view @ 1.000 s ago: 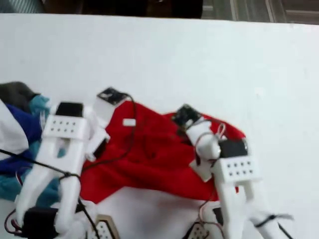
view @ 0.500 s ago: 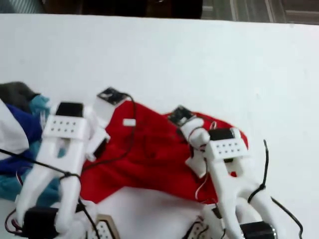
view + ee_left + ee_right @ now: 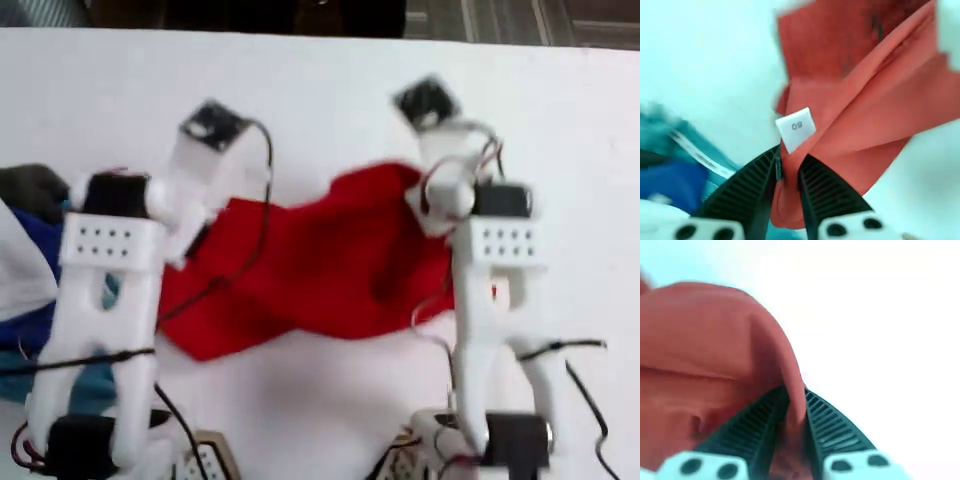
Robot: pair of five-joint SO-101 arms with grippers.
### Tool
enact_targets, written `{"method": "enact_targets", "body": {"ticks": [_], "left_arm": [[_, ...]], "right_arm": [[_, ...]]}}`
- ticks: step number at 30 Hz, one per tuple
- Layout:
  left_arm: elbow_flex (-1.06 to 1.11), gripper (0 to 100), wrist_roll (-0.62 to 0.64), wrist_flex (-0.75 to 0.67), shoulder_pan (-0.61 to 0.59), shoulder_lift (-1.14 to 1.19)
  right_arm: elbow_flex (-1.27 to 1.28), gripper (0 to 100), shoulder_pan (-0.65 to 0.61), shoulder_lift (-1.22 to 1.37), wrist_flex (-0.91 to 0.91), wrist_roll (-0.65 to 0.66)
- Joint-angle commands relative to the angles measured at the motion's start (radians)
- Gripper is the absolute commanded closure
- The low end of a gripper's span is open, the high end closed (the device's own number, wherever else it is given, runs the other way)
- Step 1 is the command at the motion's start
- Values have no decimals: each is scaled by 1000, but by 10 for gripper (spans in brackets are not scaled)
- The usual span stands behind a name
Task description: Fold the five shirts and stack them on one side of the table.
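Observation:
A red shirt (image 3: 320,265) hangs stretched between both arms above the white table (image 3: 320,90). My left gripper (image 3: 787,167) is shut on the shirt's collar edge beside a small white tag (image 3: 796,127); in the high view it holds the shirt's left end (image 3: 200,225). My right gripper (image 3: 794,405) is shut on a raised fold of the red shirt (image 3: 715,340), at the shirt's right end (image 3: 430,195) in the high view. The lower part of the shirt trails on the table (image 3: 215,335).
A heap of other shirts, blue (image 3: 30,260), teal (image 3: 45,380), white (image 3: 15,270) and dark grey (image 3: 30,185), lies at the table's left edge. The teal and blue cloth (image 3: 675,165) also appears in the left wrist view. Bare table stretches behind and to the right.
Both arms have risen and moved toward the far side of the table, lifting the red shirt's upper edge off the surface. The shirt now hangs stretched instead of lying flat.

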Motion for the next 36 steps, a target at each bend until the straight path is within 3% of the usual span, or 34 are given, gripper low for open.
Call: {"method": "enact_targets", "body": {"ticks": [1,10,14,17,21,25,31,36], "left_arm": [[-208,975,3,-48,2,-28],[-429,975,-3,-157,2,-28],[-450,975,-3,-69,8,-29],[-444,975,-3,41,9,-29],[-443,975,-3,176,9,-29],[-348,975,-3,216,9,-29],[39,975,-5,144,9,-31],[349,975,-6,14,9,-29]], "right_arm": [[-390,979,16,139,62,-26],[-1198,979,16,503,377,-26],[-1412,979,7,568,618,-18],[-1384,979,42,552,616,-18],[-1177,979,48,483,616,-18],[-813,979,25,321,616,-18],[-203,978,-38,-38,573,-8],[362,975,-8,-298,369,114]]}}
